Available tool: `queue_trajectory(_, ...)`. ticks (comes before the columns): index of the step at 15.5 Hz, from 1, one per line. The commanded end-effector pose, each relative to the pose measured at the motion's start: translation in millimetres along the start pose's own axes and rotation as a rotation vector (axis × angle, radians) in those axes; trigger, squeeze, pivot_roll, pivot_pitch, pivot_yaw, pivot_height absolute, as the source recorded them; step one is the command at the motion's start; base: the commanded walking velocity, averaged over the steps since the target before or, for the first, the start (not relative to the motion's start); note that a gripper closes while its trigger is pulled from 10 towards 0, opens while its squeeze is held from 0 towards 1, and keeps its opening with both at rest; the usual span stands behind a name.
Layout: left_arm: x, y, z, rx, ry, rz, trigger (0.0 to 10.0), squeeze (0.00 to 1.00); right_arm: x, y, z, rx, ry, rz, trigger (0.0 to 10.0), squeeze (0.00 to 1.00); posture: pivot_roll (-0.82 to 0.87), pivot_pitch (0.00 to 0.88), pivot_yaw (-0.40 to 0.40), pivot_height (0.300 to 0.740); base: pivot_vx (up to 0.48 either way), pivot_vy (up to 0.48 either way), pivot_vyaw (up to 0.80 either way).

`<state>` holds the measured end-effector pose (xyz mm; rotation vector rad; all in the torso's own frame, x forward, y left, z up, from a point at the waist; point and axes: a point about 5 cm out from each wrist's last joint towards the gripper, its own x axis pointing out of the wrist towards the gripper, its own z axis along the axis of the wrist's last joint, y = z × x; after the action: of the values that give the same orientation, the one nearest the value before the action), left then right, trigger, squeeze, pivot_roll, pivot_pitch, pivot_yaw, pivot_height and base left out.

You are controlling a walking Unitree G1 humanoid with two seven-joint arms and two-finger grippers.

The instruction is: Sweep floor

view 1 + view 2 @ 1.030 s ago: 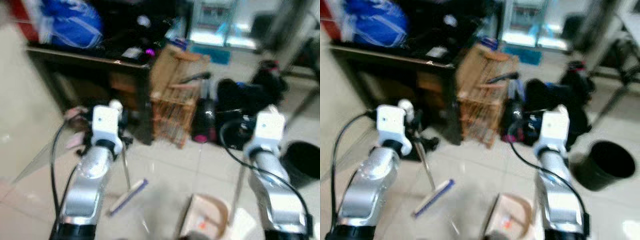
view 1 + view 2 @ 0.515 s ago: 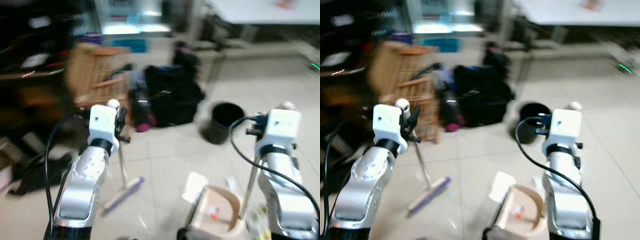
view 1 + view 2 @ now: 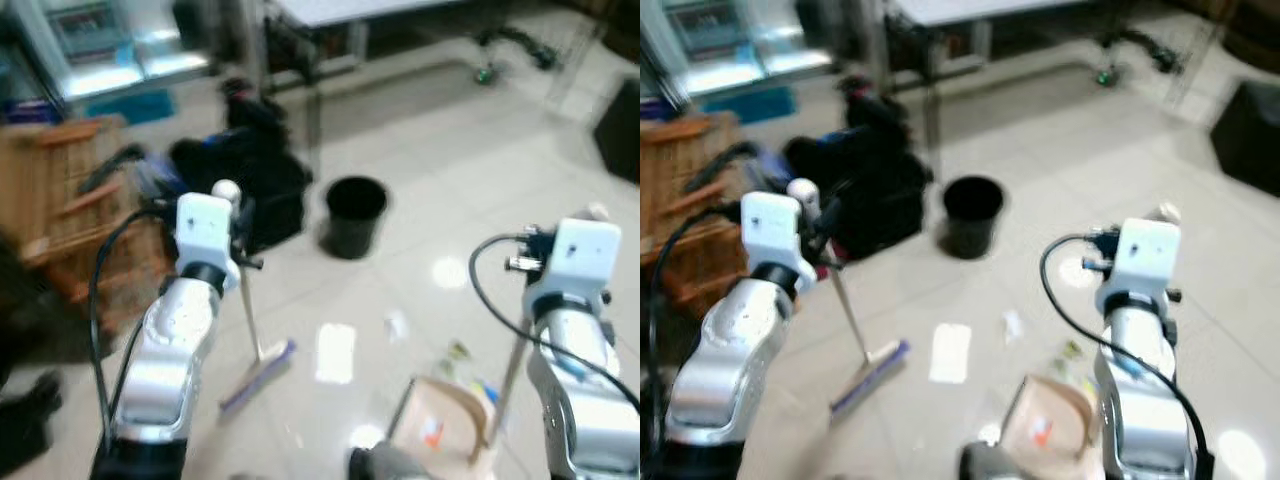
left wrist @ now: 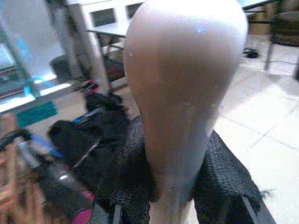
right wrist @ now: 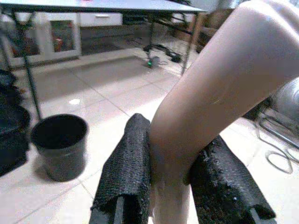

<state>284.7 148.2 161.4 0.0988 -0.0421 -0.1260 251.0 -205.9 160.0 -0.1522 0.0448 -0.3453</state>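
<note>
My left gripper [image 3: 240,240] is shut on the pale handle of a broom [image 3: 246,310], high up near its rounded top. The left wrist view has that handle [image 4: 182,93] clamped between the black padded fingers [image 4: 126,177]. The broom's blue-edged head [image 3: 258,375] rests on the tiled floor ahead of me. My right gripper [image 5: 170,182] is shut on the upright handle [image 5: 215,98] of a beige dustpan [image 3: 445,430], which sits low on the floor with bits of litter in it. A white paper [image 3: 335,352] and small scraps [image 3: 458,350] lie between broom and dustpan.
A black bin [image 3: 356,215] stands on the tiles ahead. Black bags [image 3: 250,175] and a wooden crate [image 3: 60,215] crowd the left side. A table [image 3: 350,12] with dark legs crosses the back. Open tiled floor [image 3: 470,170] spreads to the right.
The whole view has swung right: the desk and crate slid off to the left, and the bin and open floor came in. Both grippers kept their hold on the handles.
</note>
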Motion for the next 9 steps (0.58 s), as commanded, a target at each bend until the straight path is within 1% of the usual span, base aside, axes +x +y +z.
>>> queue_trajectory(1,0.4,7.7,10.6,0.013,-0.045,0.032,10.0,0.00,0.2,0.0,5.7,-0.012,-0.018,-0.002,10.0,0.00,0.02,0.078,0.021,0.740,0.000,0.000,-0.80)
queue_trajectory(3,2.5,12.6,13.2,0.012,-0.052,0.045,10.0,0.00,-0.2,1.3,4.5,-0.012,-0.007,0.015,10.0,0.00,0.01,0.073,0.027,0.740,0.000,0.000,-0.80)
queue_trajectory(5,2.9,13.8,13.5,0.016,-0.054,0.048,10.0,0.00,-2.0,3.2,4.8,-0.012,-0.006,0.041,10.0,0.00,0.01,0.073,0.026,0.740,0.000,0.000,-0.80)
queue_trajectory(6,2.8,13.8,13.5,0.029,-0.054,0.042,10.0,0.00,-4.5,6.2,4.0,-0.006,0.001,0.082,10.0,0.00,0.01,0.072,0.019,0.740,0.000,0.240,0.00)
queue_trajectory(9,2.8,15.1,14.2,0.037,-0.056,0.035,10.0,0.00,-6.0,9.5,2.0,0.003,0.018,0.097,10.0,0.00,0.00,0.066,0.021,0.740,0.000,0.325,0.00)
